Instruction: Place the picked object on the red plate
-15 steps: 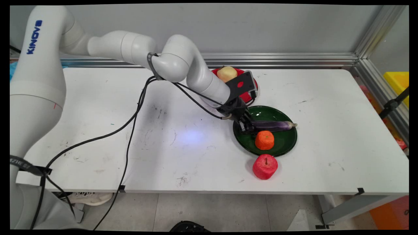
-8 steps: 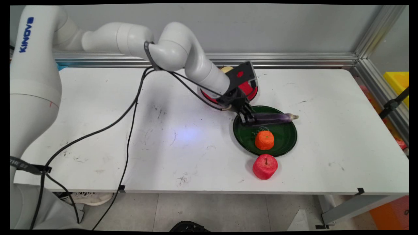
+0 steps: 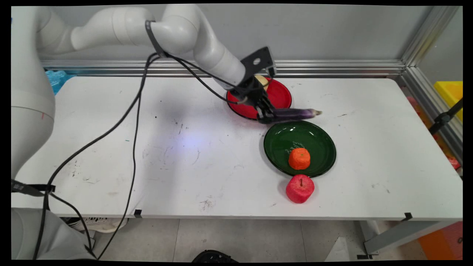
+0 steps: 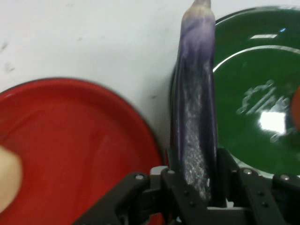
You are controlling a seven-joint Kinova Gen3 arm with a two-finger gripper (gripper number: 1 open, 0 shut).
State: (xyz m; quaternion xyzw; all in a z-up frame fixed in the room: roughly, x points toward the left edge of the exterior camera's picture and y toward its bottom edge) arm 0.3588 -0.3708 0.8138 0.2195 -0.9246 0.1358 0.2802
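Gripper tight around eggplant, yellowish fruit half hidden behind arm.

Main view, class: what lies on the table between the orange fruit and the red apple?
Only the green plate's near rim; the orange fruit sits on it, the red apple just outside.

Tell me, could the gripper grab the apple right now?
Probably not yet. The gripper is shut on the eggplant, held up between the red plate and green plate. The apple sits uncovered on the table, past the green plate.
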